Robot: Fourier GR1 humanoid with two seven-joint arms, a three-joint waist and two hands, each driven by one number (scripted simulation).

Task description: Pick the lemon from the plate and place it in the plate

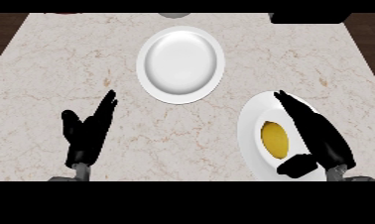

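Task is judged at the start: nothing is done yet. The lemon (275, 140) is seen lying on the near plate (251, 119) at the lower right of the table (66, 64), not lifted. The far plate (181, 64), up the middle of the table and well apart from the near one, is seen holding nothing; it is taken as the target.

Right hand (316, 134) is placed over the near plate, just beside the lemon on its right. Fingers are straight and stretched away from the robot, thumb is spread out below the lemon. The hand is not clamped on anything; lemon sits in the gap between fingers and thumb, contact cannot be told. Grasp is judged as being set up, not made.

Left hand (88, 129) is at the lower left, fingers straight and up, holding nothing, resting.

Lemon orientation: oval outline, long axis is run roughly near-to-far across the plate, tilted slightly. Which end is the stem end cannot be told.

Left to do: fingers to be closed round the lemon, lemon to be lifted, carried up and left to the far plate, set down, released.
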